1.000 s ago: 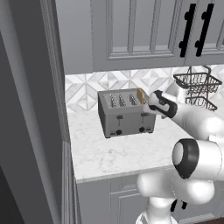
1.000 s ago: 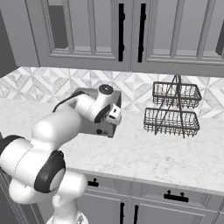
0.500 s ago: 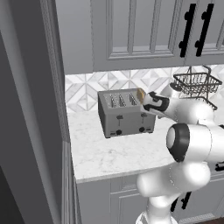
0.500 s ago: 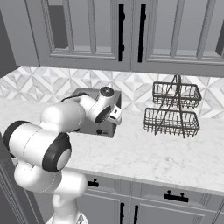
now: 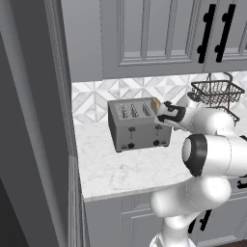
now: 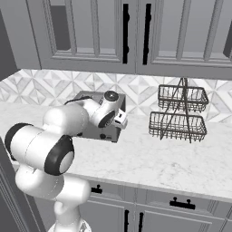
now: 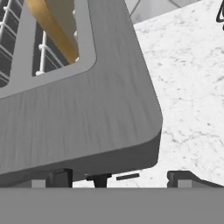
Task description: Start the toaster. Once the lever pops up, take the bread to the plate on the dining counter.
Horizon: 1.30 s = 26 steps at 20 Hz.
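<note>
Arm (image 5: 212, 154): you see glossy white rounded shells.
Joints: black rings between segments.
Wrist: white cylinder, dark grey round cap.

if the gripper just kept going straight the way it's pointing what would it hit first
Most likely the toaster: in the hand view its grey top corner lies straight ahead of the open gripper, close by the look of it, with the bread in a slot beyond. Exact depth is hard to judge.

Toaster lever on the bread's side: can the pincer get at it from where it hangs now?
Probably yes. The open pincer hangs by the toaster's top corner next to the bread; nothing stands between it and the lever just below.
</note>
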Available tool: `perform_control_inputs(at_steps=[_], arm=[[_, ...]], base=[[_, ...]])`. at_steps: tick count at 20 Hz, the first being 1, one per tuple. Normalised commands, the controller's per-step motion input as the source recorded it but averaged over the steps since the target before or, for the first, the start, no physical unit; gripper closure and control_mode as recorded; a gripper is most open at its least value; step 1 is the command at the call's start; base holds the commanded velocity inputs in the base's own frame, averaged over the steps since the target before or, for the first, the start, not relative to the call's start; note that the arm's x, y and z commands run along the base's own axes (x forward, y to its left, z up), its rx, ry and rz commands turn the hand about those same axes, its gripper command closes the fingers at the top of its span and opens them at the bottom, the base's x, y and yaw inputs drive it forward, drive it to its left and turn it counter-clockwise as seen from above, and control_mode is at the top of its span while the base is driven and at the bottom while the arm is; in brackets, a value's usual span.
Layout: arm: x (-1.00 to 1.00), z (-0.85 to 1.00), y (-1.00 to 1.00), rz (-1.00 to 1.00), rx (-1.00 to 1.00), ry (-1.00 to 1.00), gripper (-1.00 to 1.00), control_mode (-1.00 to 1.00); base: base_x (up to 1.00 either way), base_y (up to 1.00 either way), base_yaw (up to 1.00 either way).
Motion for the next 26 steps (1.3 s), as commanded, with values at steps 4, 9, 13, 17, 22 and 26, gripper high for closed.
perform_control_inputs(at_steps=[4, 9, 13, 17, 22, 26], arm=[[-0.13, -0.68, 0.0, -0.02, 0.0, -0.01, -1.0, -1.0], [-0.22, -0.98, 0.02, -0.04, 0.0, -0.01, -1.0, -1.0], [-0.05, -1.0, 0.03, -0.04, 0.0, -0.01, -1.0, -1.0], [-0.41, -0.04, 0.01, -0.06, 0.0, -0.11, -1.0, -1.0], [-0.66, 1.0, 0.0, -0.04, 0.0, -0.21, -1.0, -1.0], [-0.28, 1.0, 0.0, 0.0, -0.05, -0.14, -1.0, -1.0]], base=[[0.0, 0.0, 0.0], [0.0, 0.0, 0.0], [0.0, 0.0, 0.0], [0.0, 0.0, 0.0], [0.0, 0.0, 0.0], [0.0, 0.0, 0.0]])
